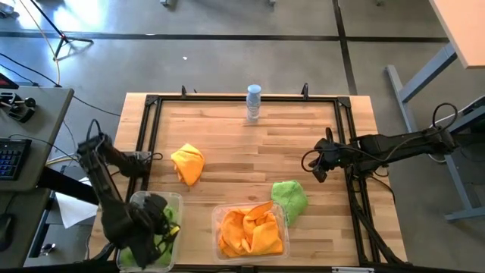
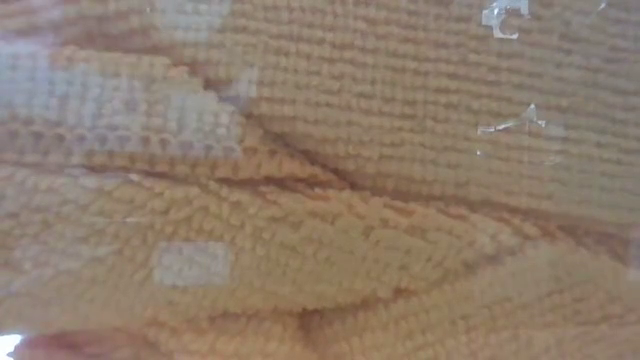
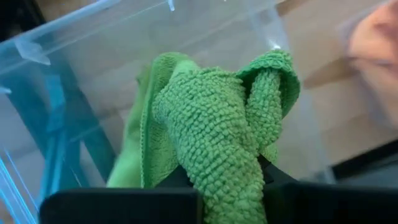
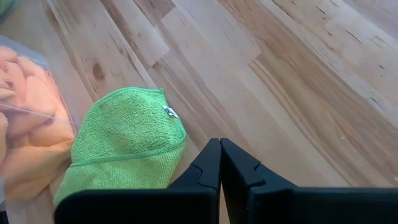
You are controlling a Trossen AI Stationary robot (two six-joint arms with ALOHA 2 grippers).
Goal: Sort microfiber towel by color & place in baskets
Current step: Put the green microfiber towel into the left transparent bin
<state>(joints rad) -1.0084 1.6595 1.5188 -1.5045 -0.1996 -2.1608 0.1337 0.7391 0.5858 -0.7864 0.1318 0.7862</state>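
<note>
while left gripper (image 1: 163,224) pinches green towel (image 3: 217,124) | right gripper (image 4: 220,163) empty, fingers together

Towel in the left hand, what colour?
Bright green towel, clamped in the left hand; left wrist view shows it best.

Bare wood is lying open across the table (image 1: 235,144) centre and far right. A bottle (image 1: 253,102) is standing at the far edge, an orange towel (image 1: 188,164) is lying left of centre, and a green towel (image 1: 289,200) is touching the wider basket (image 1: 250,230). The left gripper (image 1: 155,224) is occupying the narrower basket (image 1: 176,199).
</note>
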